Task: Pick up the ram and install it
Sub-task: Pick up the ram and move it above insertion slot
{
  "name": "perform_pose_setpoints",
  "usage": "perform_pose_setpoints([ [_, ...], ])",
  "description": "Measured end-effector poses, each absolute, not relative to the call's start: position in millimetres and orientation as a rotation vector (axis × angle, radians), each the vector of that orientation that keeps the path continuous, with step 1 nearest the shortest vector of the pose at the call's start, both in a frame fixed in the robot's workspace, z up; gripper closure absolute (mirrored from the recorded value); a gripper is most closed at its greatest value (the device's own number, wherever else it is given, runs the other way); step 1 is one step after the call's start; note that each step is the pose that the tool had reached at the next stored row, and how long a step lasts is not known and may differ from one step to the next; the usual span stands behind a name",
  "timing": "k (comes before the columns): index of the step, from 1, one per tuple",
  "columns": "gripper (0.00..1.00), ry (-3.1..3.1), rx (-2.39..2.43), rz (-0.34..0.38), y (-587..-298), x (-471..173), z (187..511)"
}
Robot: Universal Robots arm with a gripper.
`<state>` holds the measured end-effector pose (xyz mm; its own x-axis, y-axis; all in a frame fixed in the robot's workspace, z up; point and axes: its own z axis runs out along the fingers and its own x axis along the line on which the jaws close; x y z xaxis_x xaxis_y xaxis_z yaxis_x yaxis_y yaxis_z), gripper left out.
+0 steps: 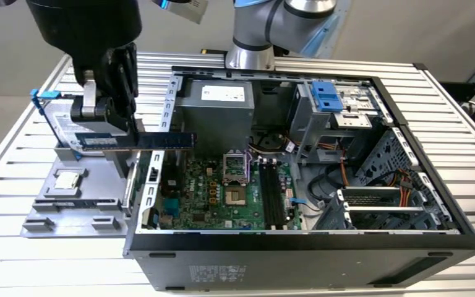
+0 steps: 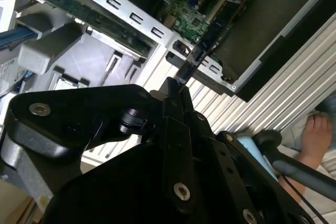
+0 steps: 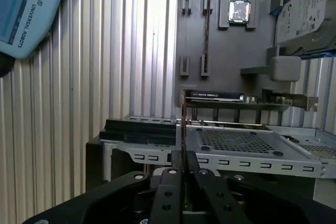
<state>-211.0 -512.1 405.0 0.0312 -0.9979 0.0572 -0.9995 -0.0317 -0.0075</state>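
Observation:
The ram, a long dark-blue stick, hangs level in the air above the case's wall on the exterior view's left. My gripper is shut on it near its middle, over the grey fixture. In both wrist views the ram shows edge-on as a thin strip sticking out from between the closed fingers. The long black motherboard slots lie inside the open case, to the exterior view's right of the ram.
The open computer case fills the table's middle. A silver hard drive in a blue frame stands on the fixture behind my gripper, and a processor chip lies there too. A teach pendant and a person's hand are nearby.

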Motion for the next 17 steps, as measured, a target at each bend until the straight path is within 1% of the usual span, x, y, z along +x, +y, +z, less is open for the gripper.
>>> perform_pose_setpoints([
  [17,1.0,-2.162,2.231,0.072,-512,-170,405],
])
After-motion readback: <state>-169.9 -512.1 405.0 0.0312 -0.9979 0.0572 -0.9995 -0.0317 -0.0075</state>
